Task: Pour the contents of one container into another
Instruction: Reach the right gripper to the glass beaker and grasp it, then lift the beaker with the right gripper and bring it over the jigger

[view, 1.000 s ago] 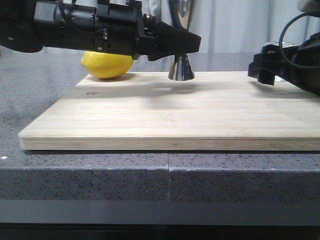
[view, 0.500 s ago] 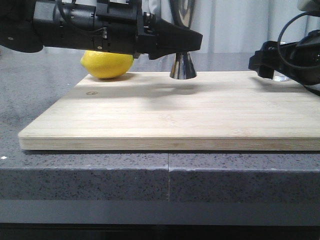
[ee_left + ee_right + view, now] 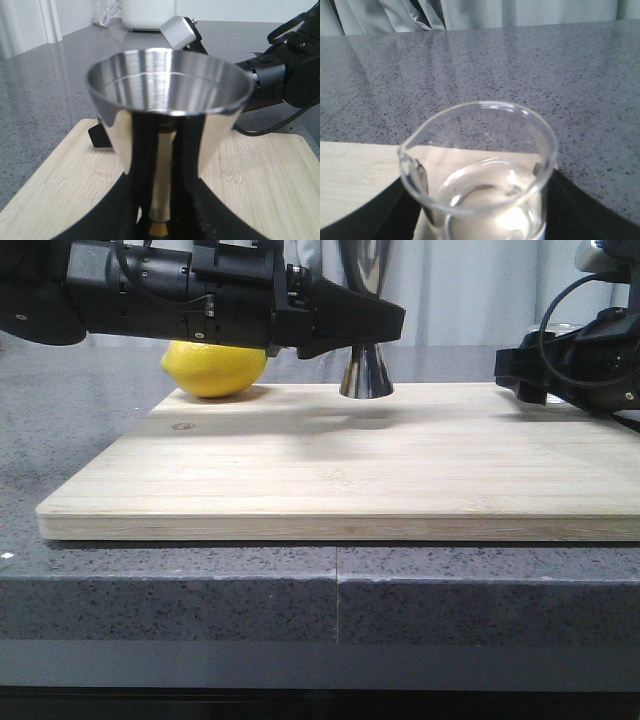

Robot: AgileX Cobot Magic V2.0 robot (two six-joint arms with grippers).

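A: Start big. The cutting board (image 3: 340, 465) lies across the grey counter (image 3: 80, 420), with a lemon (image 3: 214, 368) at its far left corner.

B: And the left gripper (image 3: 385, 325)?

A: Its black fingers (image 3: 192, 200) are clamped on the steel jigger (image 3: 364, 372) at the waist, near the middle of the board's far edge. The foot looks a little way above the board.

B: The right one?

A: The right gripper (image 3: 520, 375) is at the board's far right edge, closing around the glass beaker (image 3: 479, 170), which stands upright with a little clear liquid in the bottom. From the front the beaker is hidden behind the gripper.

B: So which step?

A: Jigger gripped, beaker about to be, I'd say, and no pour begun. Next, the beaker has to be carried over the jigger's open cup (image 3: 169, 82) and tipped spout-first, slowly, since that mouth is narrow.
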